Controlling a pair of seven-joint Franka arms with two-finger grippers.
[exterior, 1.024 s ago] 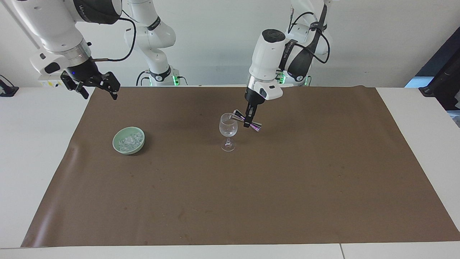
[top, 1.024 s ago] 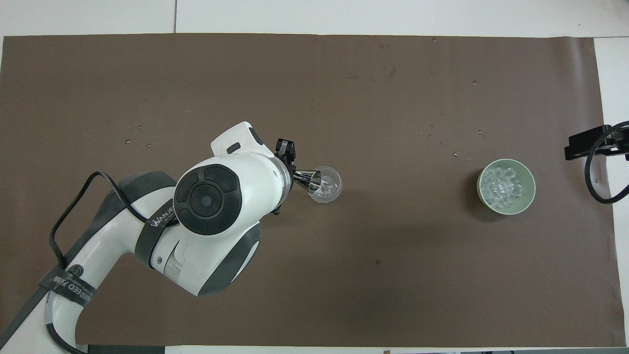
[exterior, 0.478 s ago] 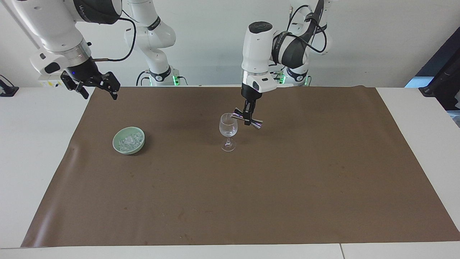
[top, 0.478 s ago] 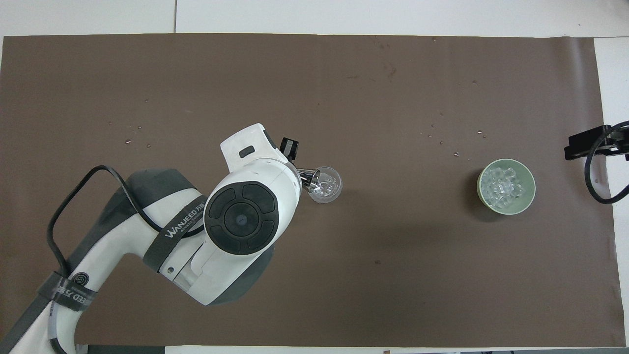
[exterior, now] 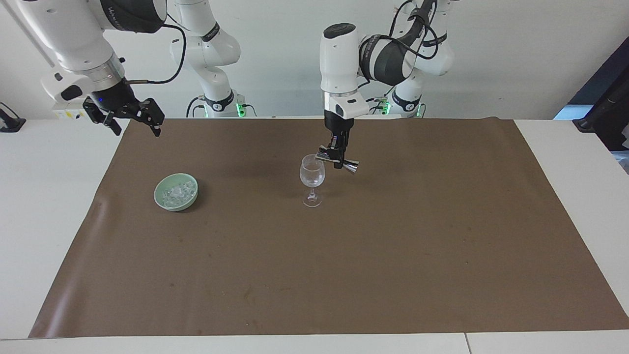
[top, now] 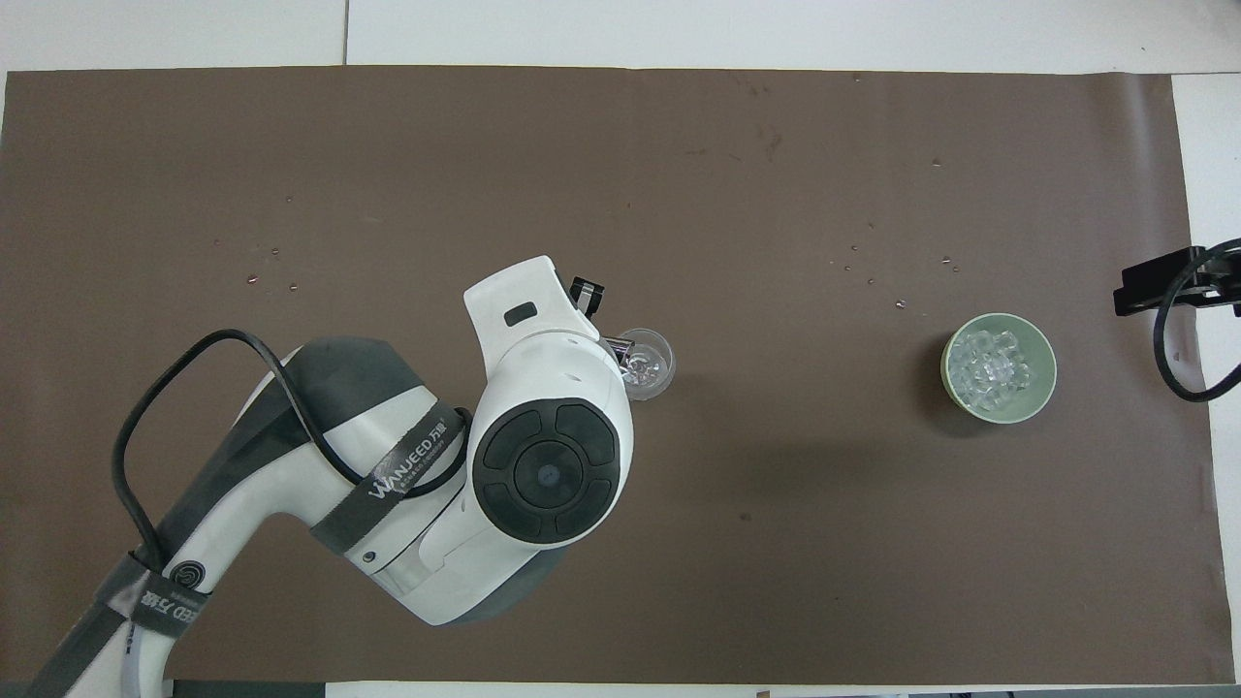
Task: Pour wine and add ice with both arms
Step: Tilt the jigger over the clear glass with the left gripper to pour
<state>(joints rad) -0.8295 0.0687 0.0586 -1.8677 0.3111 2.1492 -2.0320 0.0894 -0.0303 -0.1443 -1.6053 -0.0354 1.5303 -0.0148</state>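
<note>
I am holding the left tool (exterior: 338, 158) clenched on a small metal jigger (exterior: 338, 162), tipped on its side with one mouth at the rim of the wine glass (exterior: 312, 174), so I judge the pour into the glass to be under way. The glass is standing upright near the middle of the brown mat (exterior: 442, 255) on the desk (exterior: 44, 206), and from overhead the jigger's mouth is overlapping the glass's rim.

The right tool (exterior: 128, 114) is hanging released with nothing in it, above the mat's edge at the right arm's end of the desk, waiting. The ice (exterior: 177, 191) is heaped in a green bowl (exterior: 162, 200), toward the right arm's end of the desk and well apart from the glass.

What is worrying me: the jigger is sitting very close to the rim of a tall, narrow-footed glass. If I am lowering or swinging the left tool carelessly, the metal could knock the rim and topple the glass. If the mouth is drifting off the rim, liquid will be landing on the mat instead.
</note>
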